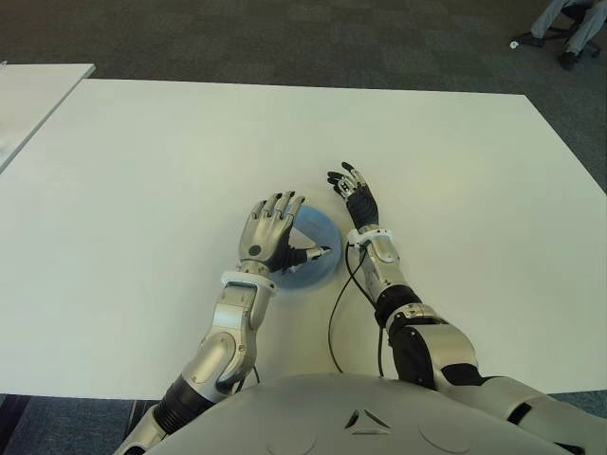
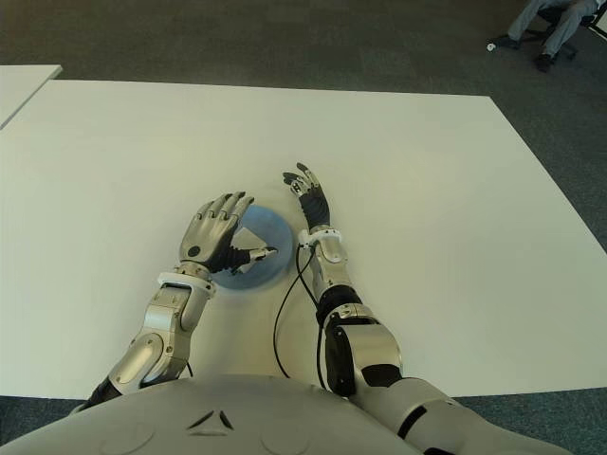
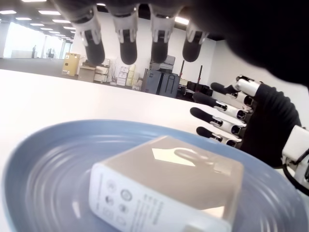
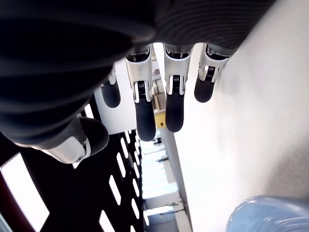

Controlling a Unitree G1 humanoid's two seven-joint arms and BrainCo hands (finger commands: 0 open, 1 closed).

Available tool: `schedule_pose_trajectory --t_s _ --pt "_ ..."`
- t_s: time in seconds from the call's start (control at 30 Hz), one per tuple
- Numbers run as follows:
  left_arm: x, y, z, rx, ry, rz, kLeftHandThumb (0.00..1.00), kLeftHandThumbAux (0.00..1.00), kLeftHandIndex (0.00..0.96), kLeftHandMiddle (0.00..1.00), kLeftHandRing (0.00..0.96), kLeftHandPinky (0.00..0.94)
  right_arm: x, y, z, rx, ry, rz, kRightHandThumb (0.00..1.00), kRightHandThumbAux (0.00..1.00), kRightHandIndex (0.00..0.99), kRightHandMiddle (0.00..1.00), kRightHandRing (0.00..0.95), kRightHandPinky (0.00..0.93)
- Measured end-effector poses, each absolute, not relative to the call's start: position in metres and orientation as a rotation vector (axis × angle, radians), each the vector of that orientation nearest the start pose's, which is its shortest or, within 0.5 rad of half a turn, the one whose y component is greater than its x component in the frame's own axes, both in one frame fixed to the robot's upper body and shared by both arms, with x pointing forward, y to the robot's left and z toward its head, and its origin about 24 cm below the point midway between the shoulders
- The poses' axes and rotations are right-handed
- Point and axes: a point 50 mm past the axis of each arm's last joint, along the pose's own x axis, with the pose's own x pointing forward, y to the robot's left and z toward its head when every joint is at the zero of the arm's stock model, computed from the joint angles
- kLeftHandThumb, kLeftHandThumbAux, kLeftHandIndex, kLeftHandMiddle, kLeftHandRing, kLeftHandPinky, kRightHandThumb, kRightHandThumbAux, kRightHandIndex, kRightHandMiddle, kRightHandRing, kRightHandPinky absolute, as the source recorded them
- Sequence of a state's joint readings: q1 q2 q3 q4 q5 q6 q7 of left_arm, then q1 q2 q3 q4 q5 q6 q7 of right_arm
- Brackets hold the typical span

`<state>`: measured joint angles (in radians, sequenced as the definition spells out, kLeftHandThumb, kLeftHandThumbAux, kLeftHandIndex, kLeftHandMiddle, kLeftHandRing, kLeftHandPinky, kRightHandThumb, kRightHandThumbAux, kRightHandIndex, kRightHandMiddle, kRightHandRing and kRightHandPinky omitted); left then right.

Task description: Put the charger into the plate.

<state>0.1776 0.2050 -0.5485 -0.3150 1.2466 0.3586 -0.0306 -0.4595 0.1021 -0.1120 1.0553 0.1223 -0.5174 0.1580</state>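
Observation:
A white charger block (image 3: 166,186) lies flat inside the blue plate (image 3: 48,159), which sits on the white table (image 1: 142,171) near its front middle. My left hand (image 1: 277,227) hovers just above the plate's left part with its fingers (image 3: 128,41) spread, holding nothing. In the right eye view the charger (image 2: 248,239) shows as a pale patch beside that hand's thumb. My right hand (image 1: 355,192) stands at the plate's right edge, fingers (image 4: 145,108) extended and empty.
A black cable (image 1: 334,318) runs along the table from my right wrist toward my body. A second white table (image 1: 38,95) stands at the far left. A seated person's legs (image 1: 569,24) show at the far right on the carpet.

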Motion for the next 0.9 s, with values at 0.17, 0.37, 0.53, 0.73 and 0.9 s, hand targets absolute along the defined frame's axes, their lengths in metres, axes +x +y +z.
schedule_pose_trajectory --t_s 0.17,0.37,0.53,0.73,0.9 --pt "0.197 0.091 0.051 1.329 -0.081 -0.195 0.101 0.238 0.000 0.000 0.000 0.000 0.301 -0.098 -0.021 0.220 0.099 0.161 0.000 0.513 0.118 0.303 0.211 0.069" --pt "0.198 0.093 0.059 1.329 -0.107 -0.169 0.097 0.273 0.000 0.000 0.000 0.000 0.301 -0.098 -0.021 0.219 0.099 0.159 0.000 0.507 0.123 0.308 0.217 0.090" --pt "0.198 0.095 0.066 1.316 -0.199 -0.151 0.091 0.368 0.000 0.001 0.000 0.023 0.301 -0.098 -0.021 0.219 0.098 0.159 0.000 0.521 0.133 0.313 0.229 0.122" --pt "0.208 0.111 0.083 1.183 -0.370 -0.115 0.102 0.494 0.006 0.047 0.053 0.124 0.301 -0.098 -0.020 0.221 0.094 0.162 0.000 0.531 0.134 0.305 0.234 0.145" --pt "0.218 0.123 0.099 1.027 -0.441 -0.103 0.098 0.580 0.017 0.072 0.084 0.147 0.301 -0.098 -0.020 0.223 0.091 0.169 0.000 0.526 0.133 0.307 0.242 0.160"
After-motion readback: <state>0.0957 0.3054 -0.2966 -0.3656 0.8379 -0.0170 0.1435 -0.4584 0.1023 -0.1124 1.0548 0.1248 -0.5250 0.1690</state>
